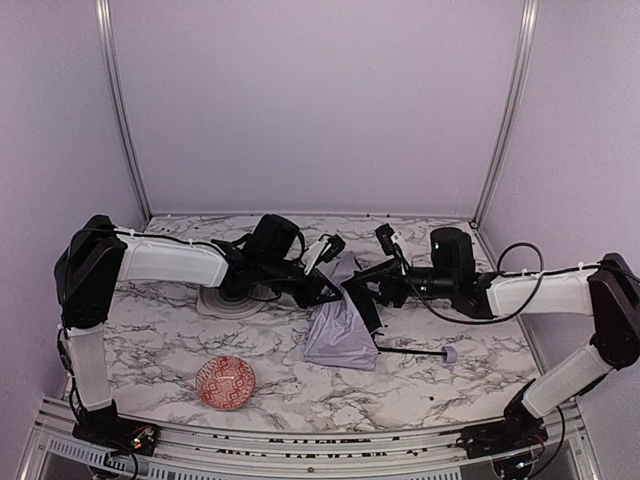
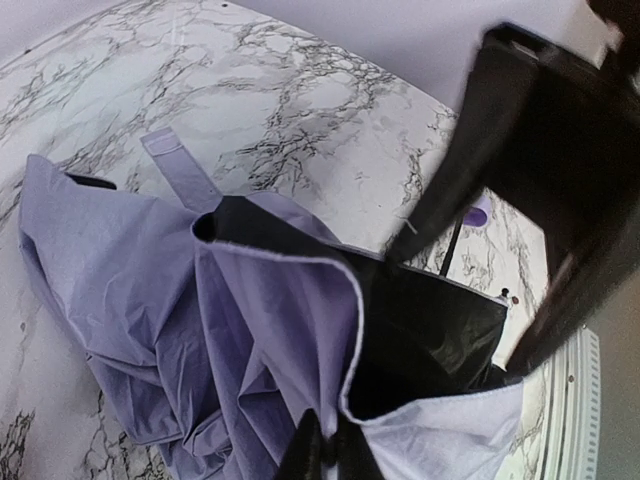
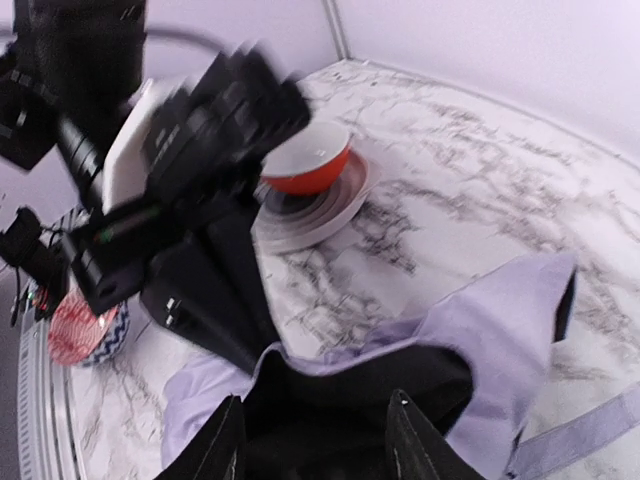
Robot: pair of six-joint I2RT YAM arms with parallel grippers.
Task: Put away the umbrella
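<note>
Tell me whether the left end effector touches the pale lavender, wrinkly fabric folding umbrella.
Touching. The left wrist view shows the left end effector pinched shut on a fabric edge of the lavender umbrella.

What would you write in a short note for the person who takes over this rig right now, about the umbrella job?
Left gripper: fingers shut on the canopy edge of the umbrella.
Right gripper: fingers open, canopy fabric lying between them.
Umbrella: mid table, canopy loose and crumpled, shaft out, handle toward the right arm, strap unfastened.
Done: nothing is put away yet.
Left: probably gather the canopy, fasten the strap, then stow it.
</note>
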